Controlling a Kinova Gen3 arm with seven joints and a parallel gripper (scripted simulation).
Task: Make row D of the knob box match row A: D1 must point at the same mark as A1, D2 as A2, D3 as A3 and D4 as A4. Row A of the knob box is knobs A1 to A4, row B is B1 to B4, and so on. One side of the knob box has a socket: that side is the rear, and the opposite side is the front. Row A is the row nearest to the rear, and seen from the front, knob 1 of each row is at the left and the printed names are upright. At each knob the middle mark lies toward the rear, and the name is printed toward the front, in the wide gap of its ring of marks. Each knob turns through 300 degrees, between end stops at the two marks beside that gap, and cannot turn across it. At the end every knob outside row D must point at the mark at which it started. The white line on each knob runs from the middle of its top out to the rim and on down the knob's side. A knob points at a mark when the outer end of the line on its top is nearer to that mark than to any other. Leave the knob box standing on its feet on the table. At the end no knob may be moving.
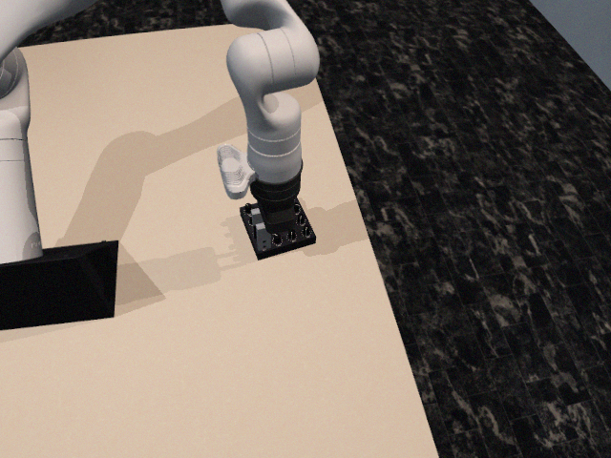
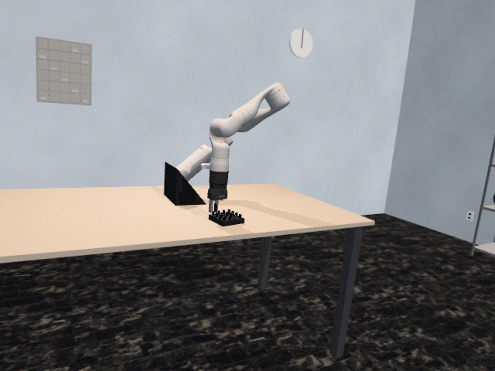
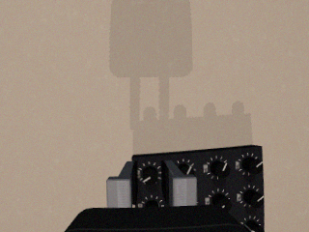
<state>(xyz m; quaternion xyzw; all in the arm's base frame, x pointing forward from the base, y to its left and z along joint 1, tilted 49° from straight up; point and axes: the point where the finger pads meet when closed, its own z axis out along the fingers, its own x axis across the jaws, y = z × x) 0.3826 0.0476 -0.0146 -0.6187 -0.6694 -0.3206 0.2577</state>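
Observation:
The black knob box (image 1: pixel 288 249) (image 2: pixel 228 221) (image 3: pixel 199 158) stands on the tan table (image 1: pixel 197 344) near its right edge. It carries several black knobs with white lines. My gripper (image 1: pixel 258 226) (image 2: pixel 213 207) (image 3: pixel 149 175) points straight down over the box's left corner as the top camera sees it. Its two grey fingers stand partly open on either side of the corner knob (image 3: pixel 149 172), with a gap on each side. That knob's white line points to the lower left in the wrist view. The knob names are too small to read.
A black wedge-shaped block (image 1: pixel 53 285) (image 2: pixel 179 187) sits at the arm's base on the table. The table's right edge (image 1: pixel 374 276) runs close beside the box, with dark floor beyond.

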